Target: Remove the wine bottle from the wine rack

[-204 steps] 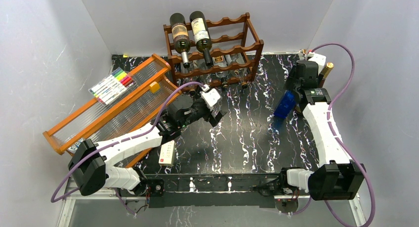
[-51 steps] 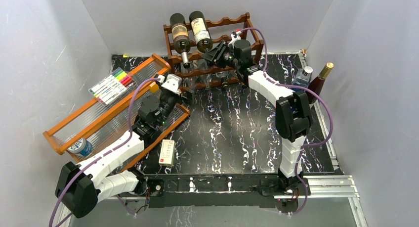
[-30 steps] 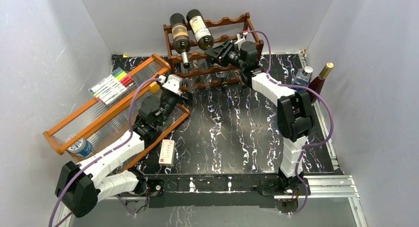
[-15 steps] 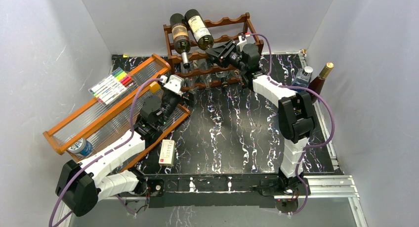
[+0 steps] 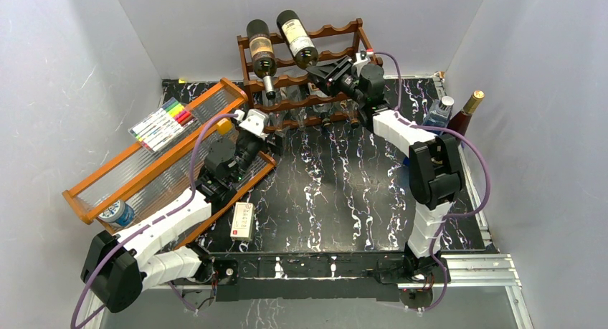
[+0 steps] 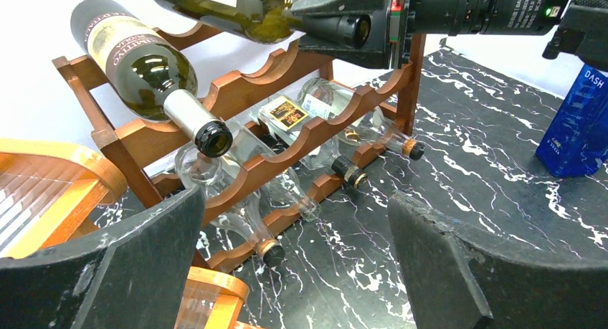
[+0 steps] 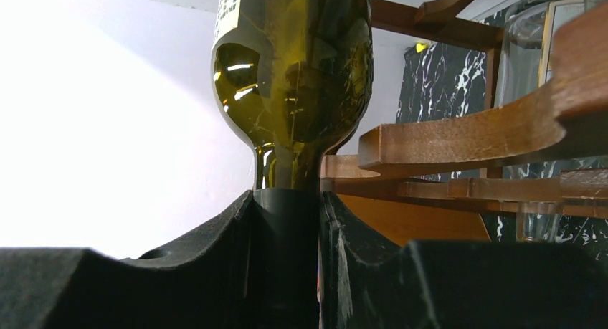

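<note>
The right gripper (image 5: 316,66) is pinched on the neck of the wine bottle (image 5: 296,34). In the right wrist view its two dark fingers (image 7: 215,261) clasp the black-capped neck from either side, just below the green shoulder. The bottle is at the top tier of the wine rack (image 5: 334,30), near its middle. Its long axis runs on a slant, with the neck pointing forward and right into the gripper and the base pointing back and left toward the rear wall. From the left wrist view its body sits above the front scalloped rail; whether it touches the back rail cannot be told. A second dark bottle (image 5: 262,53) lies just to its left on the same tier, neck forward, and the two necks spread apart. Clear bottles (image 6: 315,99) fill the lower tiers. The left gripper (image 5: 251,121) is spread wide and holds nothing, facing the rack near its left front post.
</note>
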Robot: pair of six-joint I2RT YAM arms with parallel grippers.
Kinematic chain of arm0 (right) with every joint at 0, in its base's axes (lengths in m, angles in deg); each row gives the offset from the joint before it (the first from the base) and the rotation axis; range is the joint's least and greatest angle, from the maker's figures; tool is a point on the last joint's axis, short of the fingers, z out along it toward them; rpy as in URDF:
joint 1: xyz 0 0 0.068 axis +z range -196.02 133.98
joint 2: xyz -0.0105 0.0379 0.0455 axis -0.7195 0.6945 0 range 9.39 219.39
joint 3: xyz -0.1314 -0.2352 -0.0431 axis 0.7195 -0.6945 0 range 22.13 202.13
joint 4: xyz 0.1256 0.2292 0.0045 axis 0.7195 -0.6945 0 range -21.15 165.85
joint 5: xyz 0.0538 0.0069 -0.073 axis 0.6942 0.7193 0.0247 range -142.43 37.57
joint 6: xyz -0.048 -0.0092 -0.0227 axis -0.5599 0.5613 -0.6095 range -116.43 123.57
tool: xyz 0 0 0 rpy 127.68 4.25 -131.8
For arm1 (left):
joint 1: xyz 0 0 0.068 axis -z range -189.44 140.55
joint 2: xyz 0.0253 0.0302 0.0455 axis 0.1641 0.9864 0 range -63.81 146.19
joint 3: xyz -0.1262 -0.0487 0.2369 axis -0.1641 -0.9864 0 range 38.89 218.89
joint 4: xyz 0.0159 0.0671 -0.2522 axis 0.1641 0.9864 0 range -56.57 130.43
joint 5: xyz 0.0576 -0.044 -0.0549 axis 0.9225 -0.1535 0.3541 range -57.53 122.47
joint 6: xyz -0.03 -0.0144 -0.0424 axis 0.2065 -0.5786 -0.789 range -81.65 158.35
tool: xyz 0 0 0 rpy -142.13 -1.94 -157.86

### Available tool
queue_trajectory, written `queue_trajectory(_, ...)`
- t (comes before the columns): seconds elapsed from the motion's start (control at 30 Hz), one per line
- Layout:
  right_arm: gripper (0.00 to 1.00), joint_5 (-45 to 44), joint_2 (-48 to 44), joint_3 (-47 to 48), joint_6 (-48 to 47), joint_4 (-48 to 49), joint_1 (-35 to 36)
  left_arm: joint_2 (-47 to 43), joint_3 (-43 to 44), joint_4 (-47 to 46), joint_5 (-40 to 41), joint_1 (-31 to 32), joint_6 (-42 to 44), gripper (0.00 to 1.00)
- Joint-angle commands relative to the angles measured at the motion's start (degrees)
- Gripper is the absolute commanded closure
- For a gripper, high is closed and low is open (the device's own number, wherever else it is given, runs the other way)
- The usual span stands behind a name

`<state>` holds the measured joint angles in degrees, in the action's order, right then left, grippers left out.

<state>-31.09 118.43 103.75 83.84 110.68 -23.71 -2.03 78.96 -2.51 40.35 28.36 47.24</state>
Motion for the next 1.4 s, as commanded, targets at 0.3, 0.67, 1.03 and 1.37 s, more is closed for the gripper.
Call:
queue_trajectory(0.3, 1.0, 1.54, -12.06, 0.42, -0.29, 12.26, -2.09, 0.69, 0.88, -1.86, -1.2, 0.6, -0.82, 0.02)
queue_trajectory(0.67, 1.0, 4.28, -20.91, -4.77, -0.4, 6.28, -2.31, 1.4, 1.46, -1.26, -2.24, 1.13, -1.43, 0.02)
queue_trajectory(1.03, 1.0, 6.15, -32.84, -10.71, 0.06, -5.04, -3.45, 1.77, 2.15, -0.84, -7.44, 1.13, -0.81, 0.02)
queue_trajectory(1.37, 1.0, 9.36, -44.9, -15.9, -0.56, -18.18, -3.74, -1.48, 0.15, -2.28, -21.94, 1.22, 11.22, 0.02)
